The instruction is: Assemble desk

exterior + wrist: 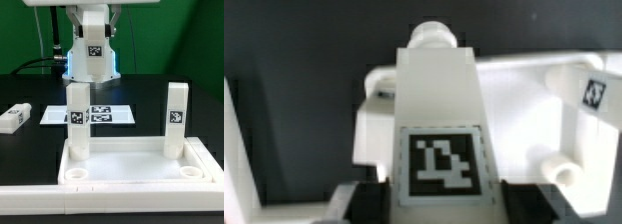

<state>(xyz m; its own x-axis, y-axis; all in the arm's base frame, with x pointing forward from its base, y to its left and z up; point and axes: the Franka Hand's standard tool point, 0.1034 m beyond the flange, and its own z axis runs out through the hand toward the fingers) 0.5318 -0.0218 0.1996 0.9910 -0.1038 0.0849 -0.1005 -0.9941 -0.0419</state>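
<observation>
Desk top (130, 160): far corner sockets hold one upright leg (78, 118) and a second leg (176, 115); near sockets (73, 172) stand open. Jaws pinch a third leg (439, 110).

Arm (92, 18) cut off at exterior view's top; loose leg (12, 117) cropped at its left edge; marker board (112, 115) partly hidden behind standing leg (77, 118); wrist view blurry, fingers (363, 203) cropped at edge beside the held leg (438, 110).

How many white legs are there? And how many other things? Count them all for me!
Legs: 4 (two upright at the desk top's corners, one held in the gripper, one lying loose)
Desk top: 1
Marker board: 1
White rail frame: 1
Total: 7
</observation>
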